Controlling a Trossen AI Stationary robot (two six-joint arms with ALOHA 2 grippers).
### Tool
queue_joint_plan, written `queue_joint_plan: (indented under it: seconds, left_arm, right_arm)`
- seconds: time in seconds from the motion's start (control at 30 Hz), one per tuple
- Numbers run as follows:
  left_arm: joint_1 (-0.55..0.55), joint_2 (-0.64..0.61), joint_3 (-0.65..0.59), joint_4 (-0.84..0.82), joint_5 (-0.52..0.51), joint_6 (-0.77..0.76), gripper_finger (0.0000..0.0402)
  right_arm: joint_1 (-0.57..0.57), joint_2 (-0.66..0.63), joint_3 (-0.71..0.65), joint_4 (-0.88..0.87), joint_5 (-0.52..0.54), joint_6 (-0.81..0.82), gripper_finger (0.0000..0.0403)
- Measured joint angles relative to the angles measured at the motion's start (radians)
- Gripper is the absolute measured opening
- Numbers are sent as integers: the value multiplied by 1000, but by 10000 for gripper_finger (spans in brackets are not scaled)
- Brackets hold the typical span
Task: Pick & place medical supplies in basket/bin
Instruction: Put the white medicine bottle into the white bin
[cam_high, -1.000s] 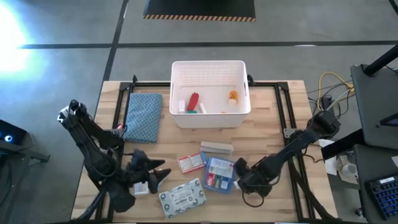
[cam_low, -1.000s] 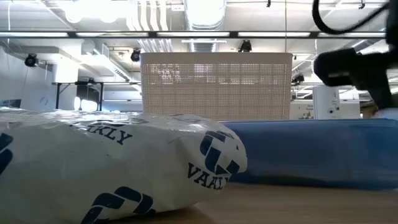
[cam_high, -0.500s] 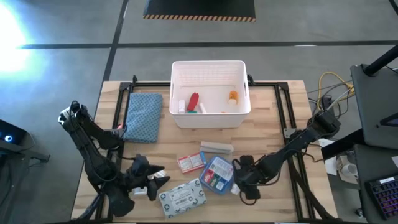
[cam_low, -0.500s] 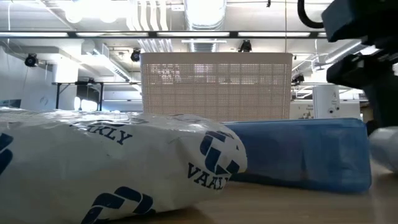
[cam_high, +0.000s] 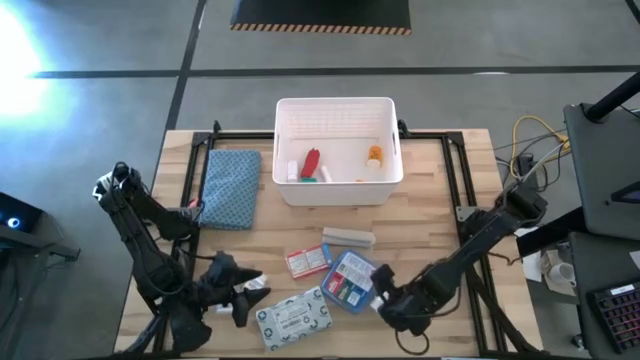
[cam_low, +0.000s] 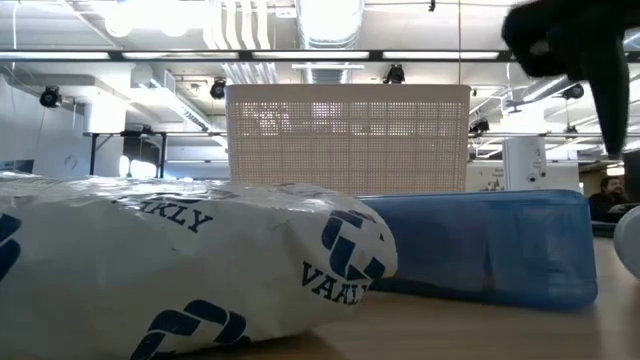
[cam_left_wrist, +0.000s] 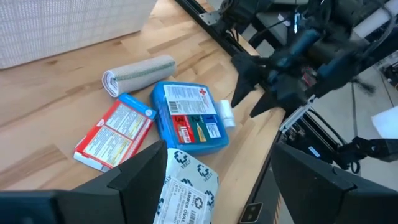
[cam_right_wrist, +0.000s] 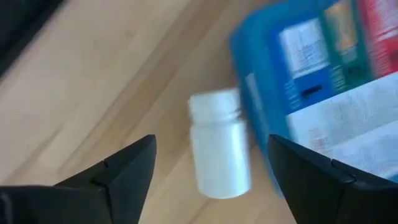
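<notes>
The white bin (cam_high: 338, 190) stands at the table's far middle and holds a red tube (cam_high: 311, 160), a white bottle (cam_high: 292, 170) and other small items. On the table lie a beige bar (cam_high: 348, 237), a red-white packet (cam_high: 308, 261), a blue-red packet (cam_high: 350, 280) and a grey-white flat pack (cam_high: 293, 318). A white pill bottle (cam_right_wrist: 219, 149) lies on its side against the blue-red packet (cam_right_wrist: 323, 81). My right gripper (cam_right_wrist: 211, 142) is open above the bottle, one finger on either side, apart from it. My left gripper (cam_left_wrist: 217, 158) is open and empty, left of the flat pack (cam_left_wrist: 185, 186).
A blue-grey folded cloth (cam_high: 232, 187) lies left of the bin. A black frame (cam_high: 460, 180) runs along the table's sides. Cables and equipment (cam_high: 530, 140) stand off the right edge. In the low view the flat pack (cam_low: 180, 270) fills the foreground.
My right gripper has gone toward the table's near edge and now hangs over the white bottle. The blue-red packet has turned a little on the table. My left gripper has shifted slightly toward the near edge.
</notes>
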Motion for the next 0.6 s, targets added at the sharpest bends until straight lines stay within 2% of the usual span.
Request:
queue_joint_plan:
  seconds: [0.33, 0.6]
  left_arm:
    - [0, 0, 0, 13, -2, -5, 265]
    - [0, 0, 0, 13, -1, -24, 265]
  right_arm:
    - [-17, 114, -6, 0, -30, 62, 289]
    - [-51, 127, -9, 12, -43, 168, 242]
